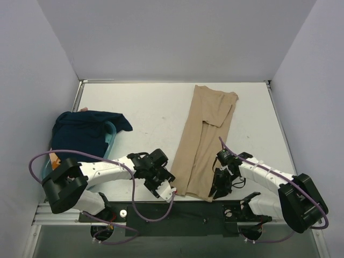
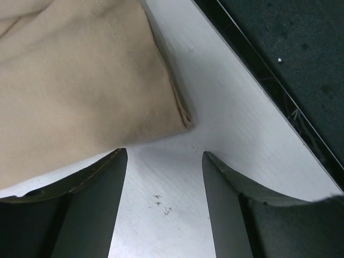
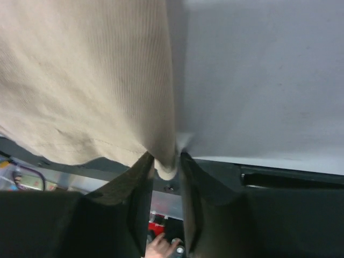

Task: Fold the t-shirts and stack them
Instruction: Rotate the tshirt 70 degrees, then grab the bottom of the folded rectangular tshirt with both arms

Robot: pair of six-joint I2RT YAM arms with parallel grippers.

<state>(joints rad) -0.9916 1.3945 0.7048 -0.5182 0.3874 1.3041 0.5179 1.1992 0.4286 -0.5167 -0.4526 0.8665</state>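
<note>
The tan t-shirt (image 1: pixel 204 140) lies folded into a long strip down the middle-right of the table. My right gripper (image 1: pixel 216 192) is opening at its near right corner (image 3: pixel 166 161), and the cloth bunches between the jaws. My left gripper (image 1: pixel 169 191) is open and empty, low over the table just short of the shirt's near left corner (image 2: pixel 180 115). A dark navy t-shirt (image 1: pixel 86 131) drapes over the teal basket (image 1: pixel 111 141) at the left. An orange cloth (image 1: pixel 54 159) peeks out beside it.
The table's near edge with a black rail (image 1: pixel 177 212) runs just on the near side of both grippers. White walls close in the left, back and right sides. Purple cables loop from both arms.
</note>
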